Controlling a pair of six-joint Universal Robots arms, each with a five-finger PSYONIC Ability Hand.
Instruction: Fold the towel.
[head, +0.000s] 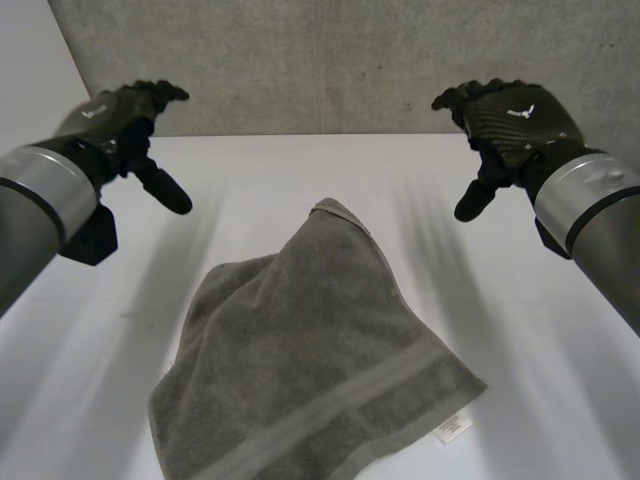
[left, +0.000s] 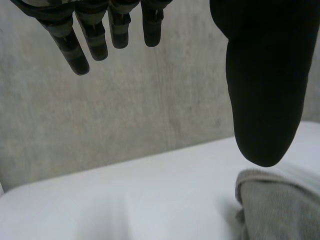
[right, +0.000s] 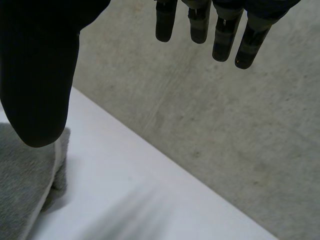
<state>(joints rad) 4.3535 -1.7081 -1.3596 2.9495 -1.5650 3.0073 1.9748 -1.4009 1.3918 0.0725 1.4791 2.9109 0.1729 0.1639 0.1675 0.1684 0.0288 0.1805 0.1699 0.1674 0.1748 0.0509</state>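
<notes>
Towel (head: 310, 360) lies crumpled on the table (head: 500, 300), tag (head: 452, 427) at one corner.

Grey towel (head: 310, 370) with white tag (head: 452, 427); white table (head: 520, 330); black hands

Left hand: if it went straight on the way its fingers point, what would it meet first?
Probably the grey concrete wall past the white table; the crumpled grey towel lies aside. Depth unclear.

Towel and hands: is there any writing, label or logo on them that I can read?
No readable words anywhere.
On the white tag at the edge of the towel: print too small to read.
On the left hand and right hand: a small white emblem on each back, no letters legible.
</notes>
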